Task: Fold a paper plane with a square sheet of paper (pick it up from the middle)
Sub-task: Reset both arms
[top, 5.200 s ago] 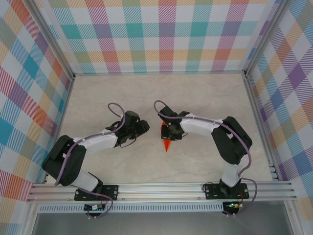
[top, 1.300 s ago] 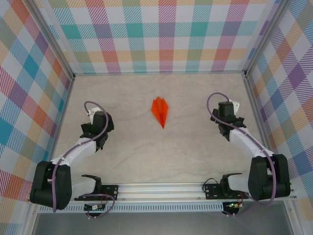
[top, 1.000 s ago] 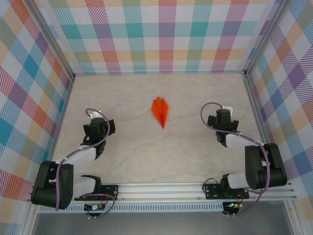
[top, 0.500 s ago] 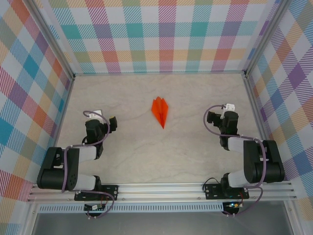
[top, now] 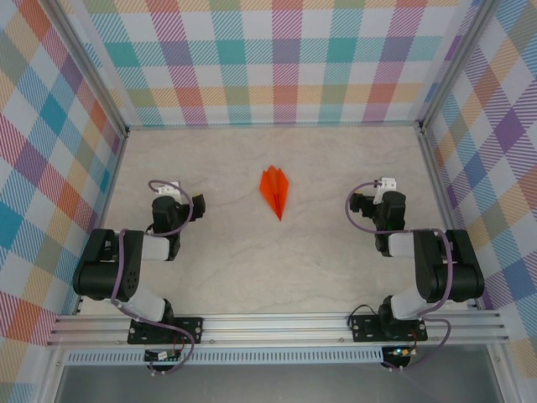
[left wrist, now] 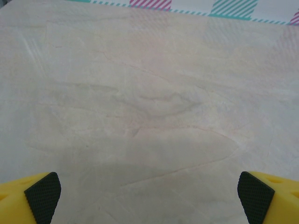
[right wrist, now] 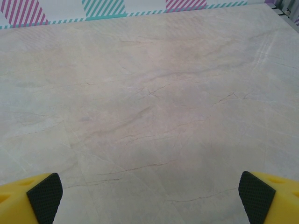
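Paper plane (top: 275, 191): bright orange dart lying flat on the bench (top: 226, 269), about mid-width and a little toward the far wall. Its sharp nose points to the near edge.

Left hand (top: 178, 205): low over the bench on the left side, arm folded back toward its base, well apart from the plane. In the left wrist view the black pads (left wrist: 43, 192) sit at the two lower corners, spread wide, gripping nothing.

Right hand (top: 375, 204): mirrored on the right side, also well apart from the plane. Its pads (right wrist: 44, 191) are likewise spread wide with bare marbled surface between them.

Surroundings: plaid walls (top: 268, 59) on three sides, aluminium rail (top: 277, 323) along the near edge carrying both bases, and a purple cable (top: 126, 252) looped along each arm. Bare bench lies between each hand and the plane.
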Action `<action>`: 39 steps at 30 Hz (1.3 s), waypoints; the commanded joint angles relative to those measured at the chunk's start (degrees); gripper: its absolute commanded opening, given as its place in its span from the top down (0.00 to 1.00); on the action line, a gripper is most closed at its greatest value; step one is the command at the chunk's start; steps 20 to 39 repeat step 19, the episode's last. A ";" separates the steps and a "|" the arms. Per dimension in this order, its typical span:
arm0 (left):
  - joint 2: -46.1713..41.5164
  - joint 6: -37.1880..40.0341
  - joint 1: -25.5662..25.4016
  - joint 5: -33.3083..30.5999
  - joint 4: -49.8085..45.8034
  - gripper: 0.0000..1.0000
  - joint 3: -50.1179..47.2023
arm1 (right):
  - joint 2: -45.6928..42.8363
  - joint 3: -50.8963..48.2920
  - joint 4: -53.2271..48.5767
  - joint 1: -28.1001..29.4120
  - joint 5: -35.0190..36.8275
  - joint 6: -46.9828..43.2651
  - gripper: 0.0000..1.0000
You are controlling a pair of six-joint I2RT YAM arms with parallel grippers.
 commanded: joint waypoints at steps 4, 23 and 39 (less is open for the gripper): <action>0.31 2.08 -0.54 2.49 -2.14 0.00 1.45 | 0.16 -0.15 2.64 -0.03 -1.27 -0.47 0.00; 0.44 2.32 -1.03 1.81 -2.33 0.00 1.57 | 0.15 -0.03 2.40 -0.01 -6.98 -2.73 0.00; 0.44 2.32 -1.03 1.81 -2.33 0.00 1.57 | 0.15 -0.03 2.40 -0.01 -6.98 -2.73 0.00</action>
